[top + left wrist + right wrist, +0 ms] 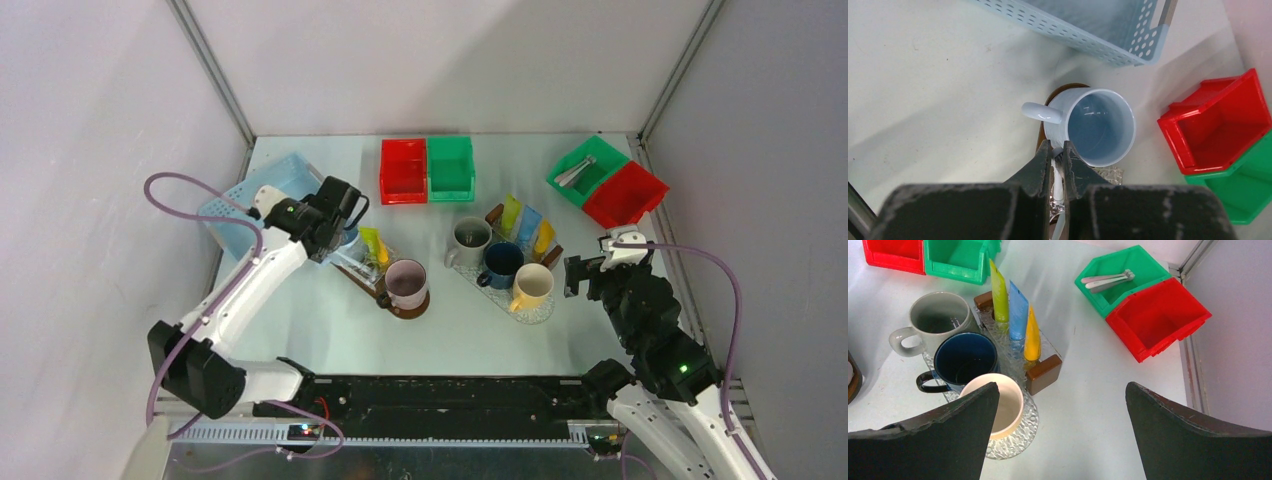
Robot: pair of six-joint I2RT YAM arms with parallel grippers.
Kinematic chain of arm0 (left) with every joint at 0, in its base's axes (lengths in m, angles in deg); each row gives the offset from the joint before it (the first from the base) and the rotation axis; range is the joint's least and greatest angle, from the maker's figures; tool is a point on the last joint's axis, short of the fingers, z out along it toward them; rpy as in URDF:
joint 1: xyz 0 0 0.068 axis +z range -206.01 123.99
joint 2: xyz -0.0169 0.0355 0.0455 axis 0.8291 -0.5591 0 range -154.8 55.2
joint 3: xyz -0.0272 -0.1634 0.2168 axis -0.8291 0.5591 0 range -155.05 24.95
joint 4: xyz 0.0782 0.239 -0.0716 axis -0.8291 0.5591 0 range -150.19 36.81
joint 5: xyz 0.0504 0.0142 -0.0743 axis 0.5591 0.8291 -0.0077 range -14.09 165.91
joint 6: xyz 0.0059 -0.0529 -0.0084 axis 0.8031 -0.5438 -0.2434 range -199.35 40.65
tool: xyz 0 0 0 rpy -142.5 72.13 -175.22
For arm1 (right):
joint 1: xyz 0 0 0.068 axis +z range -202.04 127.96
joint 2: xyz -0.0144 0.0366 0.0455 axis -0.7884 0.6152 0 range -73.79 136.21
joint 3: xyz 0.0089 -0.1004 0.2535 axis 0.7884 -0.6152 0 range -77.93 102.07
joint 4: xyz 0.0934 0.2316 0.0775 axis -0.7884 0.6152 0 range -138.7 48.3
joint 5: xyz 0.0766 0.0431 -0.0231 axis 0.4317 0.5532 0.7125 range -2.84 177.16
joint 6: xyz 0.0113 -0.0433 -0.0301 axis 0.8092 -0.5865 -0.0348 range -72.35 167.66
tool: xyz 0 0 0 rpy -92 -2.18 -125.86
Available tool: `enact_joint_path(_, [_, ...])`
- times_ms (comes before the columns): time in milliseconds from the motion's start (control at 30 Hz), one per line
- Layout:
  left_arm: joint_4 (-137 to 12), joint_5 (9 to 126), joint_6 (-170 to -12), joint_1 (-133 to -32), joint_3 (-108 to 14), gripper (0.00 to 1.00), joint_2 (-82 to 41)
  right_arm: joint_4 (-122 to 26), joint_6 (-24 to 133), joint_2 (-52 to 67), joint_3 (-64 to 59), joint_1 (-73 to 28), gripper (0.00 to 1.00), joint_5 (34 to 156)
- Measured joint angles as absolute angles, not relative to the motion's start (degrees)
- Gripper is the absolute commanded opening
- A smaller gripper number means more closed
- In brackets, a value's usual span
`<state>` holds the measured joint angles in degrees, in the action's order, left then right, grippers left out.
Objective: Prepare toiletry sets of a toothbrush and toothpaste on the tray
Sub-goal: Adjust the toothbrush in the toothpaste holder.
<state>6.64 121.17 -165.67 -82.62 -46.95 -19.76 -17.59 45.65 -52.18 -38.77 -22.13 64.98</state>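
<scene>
My left fingers [1047, 164] were narrow, pinched on what looked like a slim white toothbrush [1058, 175] just beside the pale blue mug [1100, 125]. My right fingers [973, 412] were spread wide and held nothing. The brush seemed light, stiff and slick, so I judged mid-handle the surest hold. More toothbrushes [1108, 279] lay in the green bin [1148, 272]. The soft tubes [1018, 305] would dent, so I'd grip those flatwise.

Jaws of the left gripper [1057, 150] pinch what seems a white toothbrush [1058, 184]; a pale blue mug [1100, 125] sits just beyond.
</scene>
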Motion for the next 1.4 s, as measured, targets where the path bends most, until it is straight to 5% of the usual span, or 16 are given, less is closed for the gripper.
enact_joint_path(1100, [18.6, 136.1, -194.6, -96.4, -42.9, 0.10, -17.5, -17.6, 45.7, -53.1, -38.9, -21.9, 1.00, 64.9])
enact_joint_path(1400, [20.9, 137.3, -196.9, -98.3, -42.9, 0.27, -19.1, -17.6, 45.7, -53.7, -39.6, -21.9, 1.00, 64.9])
